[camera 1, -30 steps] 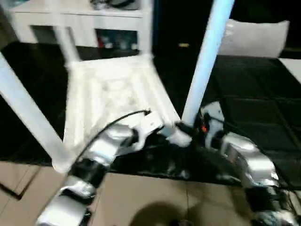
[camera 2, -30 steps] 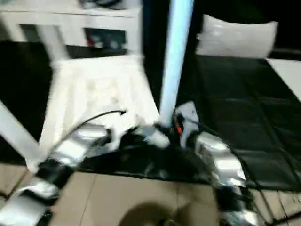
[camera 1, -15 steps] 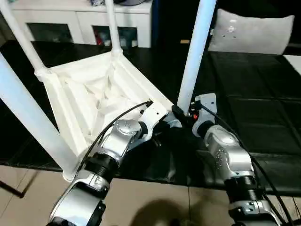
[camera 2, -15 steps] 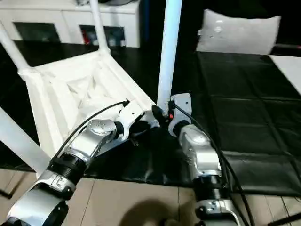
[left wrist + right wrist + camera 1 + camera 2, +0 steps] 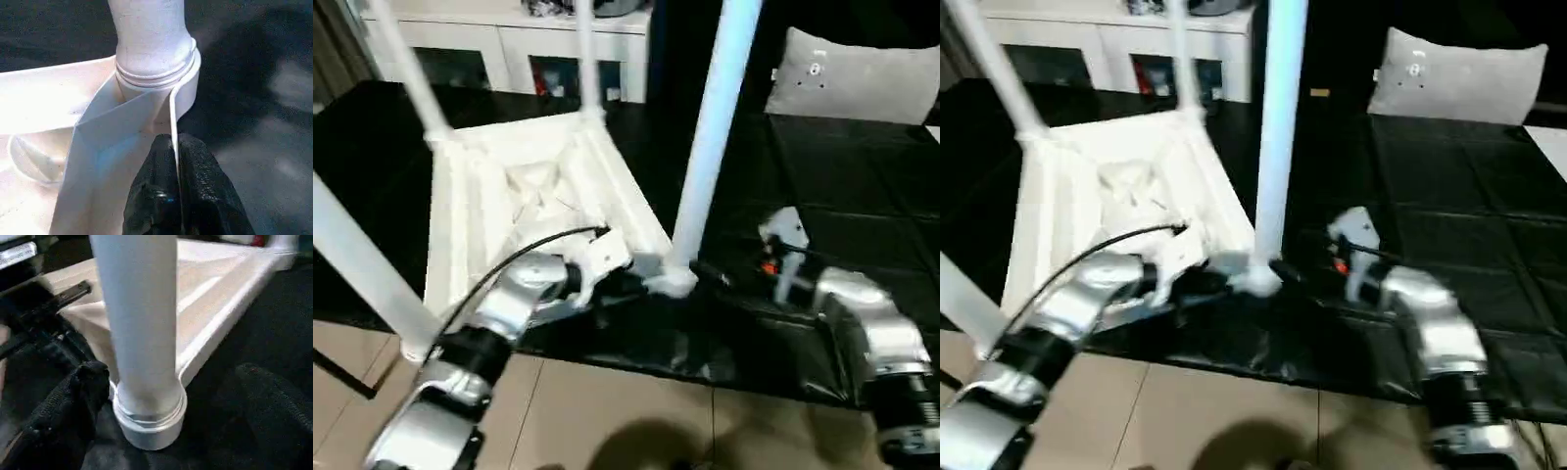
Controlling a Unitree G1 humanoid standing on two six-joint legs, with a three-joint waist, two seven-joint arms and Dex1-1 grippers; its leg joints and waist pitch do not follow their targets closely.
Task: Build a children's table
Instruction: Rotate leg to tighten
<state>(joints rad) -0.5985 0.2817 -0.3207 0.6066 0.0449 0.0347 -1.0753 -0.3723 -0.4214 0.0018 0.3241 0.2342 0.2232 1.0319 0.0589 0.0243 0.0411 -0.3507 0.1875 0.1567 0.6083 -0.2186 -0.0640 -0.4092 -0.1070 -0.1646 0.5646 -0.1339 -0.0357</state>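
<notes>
The children's table (image 5: 524,191) lies upside down on the black worktop (image 5: 862,215), four legs seated. The left end effector (image 5: 175,196) pinches its rim beside the nearest leg (image 5: 710,147); the right end effector (image 5: 166,416) stands spread around it. That leg is still being screwed in.

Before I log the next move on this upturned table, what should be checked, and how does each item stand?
1. Nearest leg seated in its corner socket: ok, it stands upright.
2. Left gripper pinching the tabletop rim: ok, shut on it.
3. Right gripper clear of the leg: ok, jaws wide apart, not touching.
4. All four legs fitted: ok, four stand up.
5. Leg fully tight: cannot tell.
</notes>
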